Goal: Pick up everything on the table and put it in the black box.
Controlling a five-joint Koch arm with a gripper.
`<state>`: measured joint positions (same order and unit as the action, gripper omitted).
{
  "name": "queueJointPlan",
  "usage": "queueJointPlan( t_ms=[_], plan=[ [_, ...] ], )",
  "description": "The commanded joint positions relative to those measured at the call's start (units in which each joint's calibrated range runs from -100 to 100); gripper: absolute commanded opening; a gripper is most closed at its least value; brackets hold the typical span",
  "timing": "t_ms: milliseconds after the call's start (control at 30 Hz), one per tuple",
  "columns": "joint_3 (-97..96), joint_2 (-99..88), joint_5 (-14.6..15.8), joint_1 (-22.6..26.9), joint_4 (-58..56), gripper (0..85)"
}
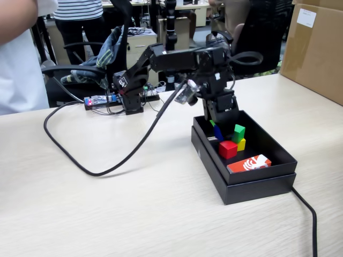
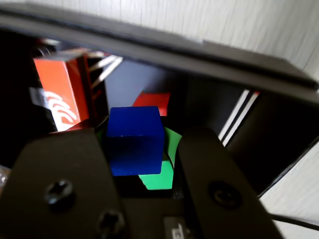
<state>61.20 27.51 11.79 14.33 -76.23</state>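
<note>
My gripper (image 1: 217, 128) reaches down into the far end of the black box (image 1: 257, 184). In the wrist view the gripper (image 2: 144, 149) is shut on the blue cube (image 2: 135, 142), which sits between the dark left jaw and the dark right jaw. The blue cube (image 1: 218, 133) hangs low, near the box floor. Inside the box the red cube (image 1: 228, 149) lies in the middle, and the green cube (image 1: 238, 132) rests on the yellow cube (image 1: 241, 144). The red cube (image 2: 153, 103) shows behind the blue one.
An orange-and-white packet (image 1: 249, 163) lies at the box's near end and shows in the wrist view (image 2: 57, 92). A black cable (image 1: 107, 166) loops over the beige table (image 1: 107, 214). A brown carton (image 1: 316, 48) stands at the back right. People and chairs are behind the table.
</note>
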Motion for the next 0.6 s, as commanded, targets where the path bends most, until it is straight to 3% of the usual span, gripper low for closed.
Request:
queueJointPlan(
  t_ms=[0,100,167,233,400,567],
  plan=[
    [6.70,0.78,0.24,0.59,0.59,3.3],
    [6.79,2.27,0.20,0.73,0.59,13.3],
    [6.61,2.27,0.10,0.63,0.59,31.1],
    [5.07,-0.14,-0.05,0.59,0.51,40.0],
    [-3.27,-21.60,-0.93,-0.83,0.42,47.7],
    [-11.07,-43.97,-2.88,-3.47,0.51,48.5]
  ],
)
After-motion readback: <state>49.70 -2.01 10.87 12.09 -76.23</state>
